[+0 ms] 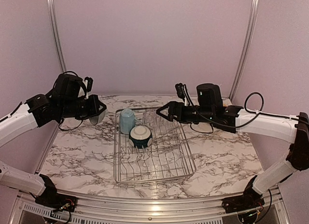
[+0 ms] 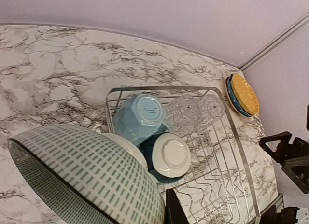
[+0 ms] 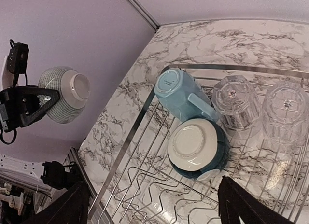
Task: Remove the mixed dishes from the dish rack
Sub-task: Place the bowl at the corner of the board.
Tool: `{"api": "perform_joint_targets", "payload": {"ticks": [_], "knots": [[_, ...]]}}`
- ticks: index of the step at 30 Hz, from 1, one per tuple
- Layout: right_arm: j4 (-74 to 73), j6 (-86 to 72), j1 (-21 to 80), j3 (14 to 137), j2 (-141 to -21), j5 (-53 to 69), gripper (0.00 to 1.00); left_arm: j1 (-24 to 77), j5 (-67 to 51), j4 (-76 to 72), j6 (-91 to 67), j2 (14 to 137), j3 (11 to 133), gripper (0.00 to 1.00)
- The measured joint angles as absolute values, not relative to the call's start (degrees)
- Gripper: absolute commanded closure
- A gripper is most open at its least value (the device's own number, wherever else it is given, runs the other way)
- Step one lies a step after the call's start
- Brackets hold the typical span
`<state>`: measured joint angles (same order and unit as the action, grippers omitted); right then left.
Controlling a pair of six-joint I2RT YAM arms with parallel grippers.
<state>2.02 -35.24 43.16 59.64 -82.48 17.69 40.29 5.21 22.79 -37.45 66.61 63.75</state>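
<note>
Overhead view of a marble-patterned table [image 1: 77, 151] with a silver wire dish rack [image 1: 154, 178] at its centre, two robot arms reaching in from left and right

In the far half of the rack, four dishes, all upside down: a light blue mug [image 1: 127, 120] near the far left corner; a dark-teal-and-white bowl [image 1: 140, 136] just in front of the mug, white base upward; a first clear glass [image 3: 236, 101] just right of the mug; a second clear glass [image 3: 285, 105] beside the first, further right

Left gripper [image 1: 99, 110] raised above the left side of the table, well apart from the rack, pressed together on the rim of a grey-green bowl [image 2: 82, 175] patterned with small dashes; bowl tipped on its side and lifted clear of the tabletop

Right gripper [image 1: 161, 113] hovering over the far right part of the rack, above the glasses, fingers spread wide, nothing between them

Outside the rack, near the far right corner of the table, by the wall: a yellow plate [image 2: 243, 91] stacked on a blue plate [image 2: 230, 94]
</note>
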Motion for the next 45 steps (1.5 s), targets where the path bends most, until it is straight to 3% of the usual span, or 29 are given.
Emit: {"api": "perform_joint_targets", "payload": {"ticks": [5,12,35,37,41,43,45], "knots": [[-5.1,-31.4,43.2,62.8,-82.5,14.5,0.06,34.9,13.1,34.1,-32.2,67.3,64.0,1.00],[-13.0,-27.1,43.5,68.0,-83.6,9.3,0.02,26.1,13.7,37.9,-26.4,71.5,62.8,1.00],[-28.8,-25.1,47.1,76.3,-88.6,-9.3,0.02,15.6,19.7,37.5,-17.4,110.7,76.6,0.99],[-29.3,-25.5,47.2,76.2,-88.6,-11.0,0.02,15.6,20.4,37.6,-17.3,111.1,77.1,0.87],[-28.7,-26.2,47.3,75.0,-88.3,-12.4,0.01,15.5,21.1,37.6,-17.4,111.3,77.1,0.73],[-27.2,-26.1,47.3,73.2,-87.5,-11.9,0.01,15.4,20.9,37.6,-17.7,111.3,77.1,0.55],[-25.6,-25.7,47.4,71.4,-86.6,-10.8,0.01,15.3,21.0,37.6,-17.5,111.3,77.2,0.48]]}}
